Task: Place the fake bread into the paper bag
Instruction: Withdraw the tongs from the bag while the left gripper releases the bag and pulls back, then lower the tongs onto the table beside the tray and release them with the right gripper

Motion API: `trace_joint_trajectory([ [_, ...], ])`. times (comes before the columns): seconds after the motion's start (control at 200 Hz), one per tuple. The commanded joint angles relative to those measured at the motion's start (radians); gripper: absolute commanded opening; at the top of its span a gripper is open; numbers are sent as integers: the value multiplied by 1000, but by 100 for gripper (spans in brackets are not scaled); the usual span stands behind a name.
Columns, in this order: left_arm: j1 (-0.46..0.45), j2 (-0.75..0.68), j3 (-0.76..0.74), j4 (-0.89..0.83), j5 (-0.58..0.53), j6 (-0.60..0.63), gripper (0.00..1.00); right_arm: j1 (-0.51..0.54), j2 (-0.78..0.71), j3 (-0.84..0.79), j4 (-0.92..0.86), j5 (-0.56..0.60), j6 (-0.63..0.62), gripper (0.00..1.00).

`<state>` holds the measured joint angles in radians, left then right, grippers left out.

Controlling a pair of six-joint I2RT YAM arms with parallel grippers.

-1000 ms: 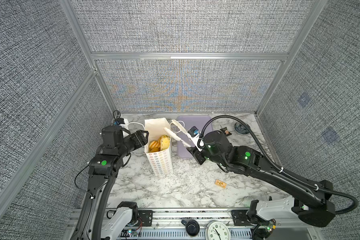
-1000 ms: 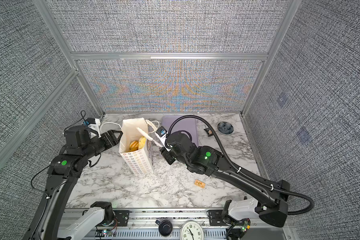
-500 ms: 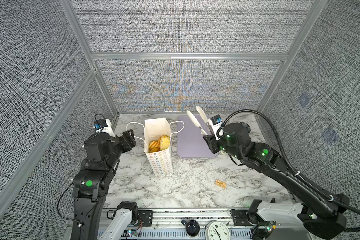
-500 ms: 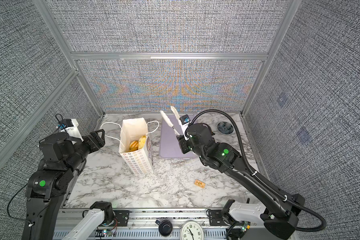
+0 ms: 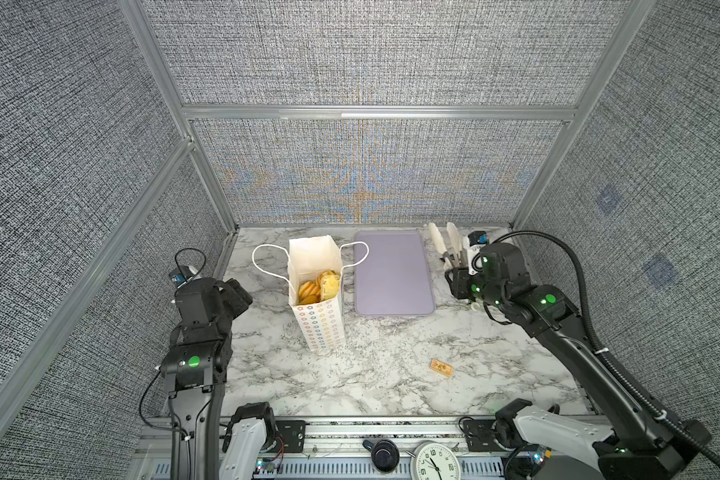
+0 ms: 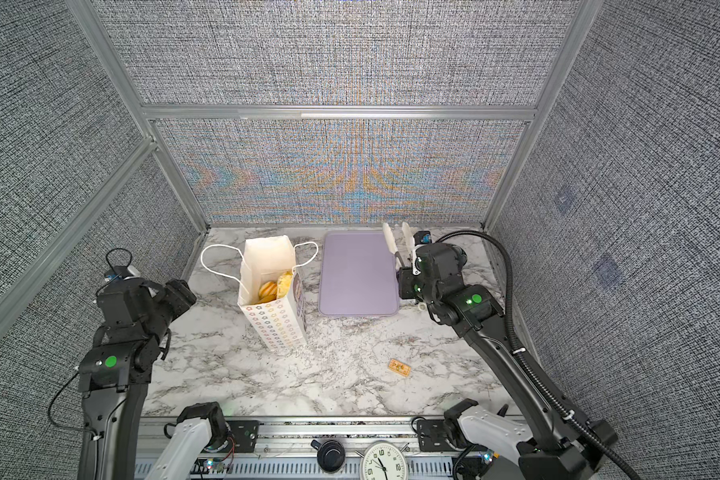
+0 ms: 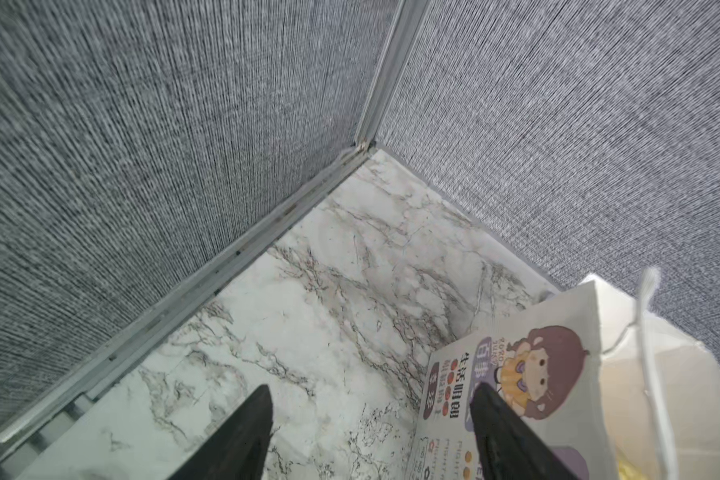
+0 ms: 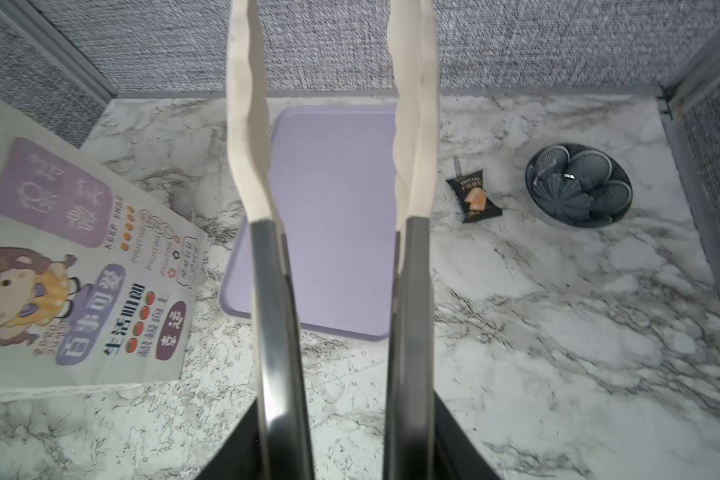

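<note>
The left hand (image 7: 371, 390) is open. In the left wrist view its two black fingers (image 7: 250, 432) stand wide apart, with the marble bench (image 7: 329, 291) and an edge of the paper bag between them. In both top views it hangs over the left side of the bench, aimed toward the paper bag (image 5: 323, 328), with a clear strip of marble between hand and bag.

The right hand (image 5: 454, 276) is closed around the steel handles of a pair of tongs (image 8: 273, 316). Their cream tips (image 8: 246, 124) stand apart and point up toward the back wall.

The paper bag stands upright with its mouth open, between the two hands and nearer the left one. Its cord handles flop out to either side. The fake bread (image 5: 319, 286) lies inside it, golden pieces piled below the rim.

Just right of the bag lies a flat lavender tray (image 5: 391, 274), and the right hand is just past the tray's right edge. Nearer the front, a small tan packet (image 5: 441, 368) lies on the marble. The right wrist view shows a small dark wrapped snack (image 8: 472, 195) and a dark dish (image 8: 566, 222) near the back right corner.
</note>
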<state>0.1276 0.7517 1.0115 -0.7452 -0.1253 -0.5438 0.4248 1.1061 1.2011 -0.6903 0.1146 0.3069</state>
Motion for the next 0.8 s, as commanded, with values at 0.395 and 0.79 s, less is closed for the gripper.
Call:
trace_joint_trajectory([
  [0.395, 64, 57, -339, 284, 189, -169, 76, -220, 146, -164, -45, -100, 31, 46],
  [0.79, 64, 48, -407, 360, 226, -162, 77, -281, 382, -176, -19, -85, -7, 46],
])
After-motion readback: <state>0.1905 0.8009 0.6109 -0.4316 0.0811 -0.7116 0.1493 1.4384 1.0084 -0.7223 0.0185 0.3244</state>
